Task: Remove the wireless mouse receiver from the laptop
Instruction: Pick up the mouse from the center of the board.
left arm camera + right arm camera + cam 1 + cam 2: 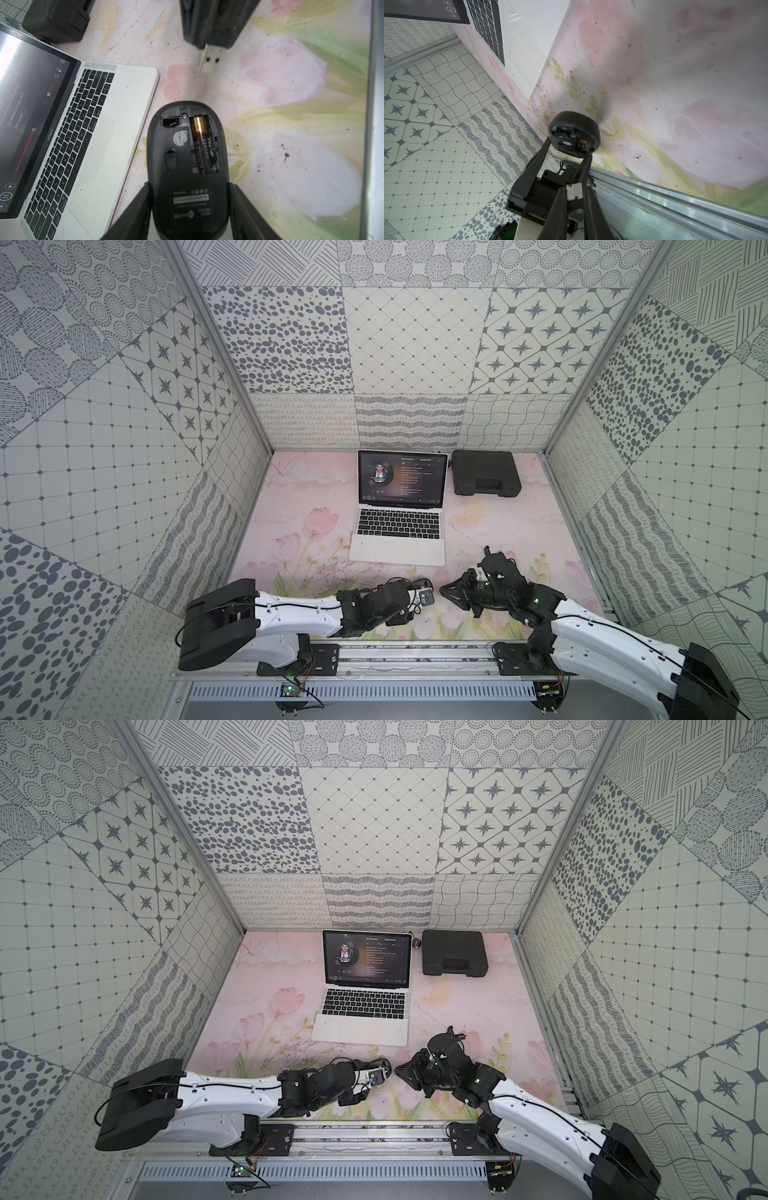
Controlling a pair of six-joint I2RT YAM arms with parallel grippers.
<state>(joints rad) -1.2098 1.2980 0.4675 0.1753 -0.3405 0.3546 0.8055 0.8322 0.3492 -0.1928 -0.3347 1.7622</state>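
Matt silver laptop (398, 548), glossy screen (401, 479), matt black plastic mouse (187, 166), receiver (211, 58) with bright metal plug, black plastic toolbox (485, 472)

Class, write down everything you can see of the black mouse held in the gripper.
The mouse is an oval of matt black plastic, its underside facing the left wrist camera. The battery cover is off: one black battery with a copper-coloured end lies in the bay, and beside it a small rectangular slot stands empty. A round grey sticker, a sensor window and a printed label also show. The left gripper clamps its two long sides; nothing else visibly touches it.
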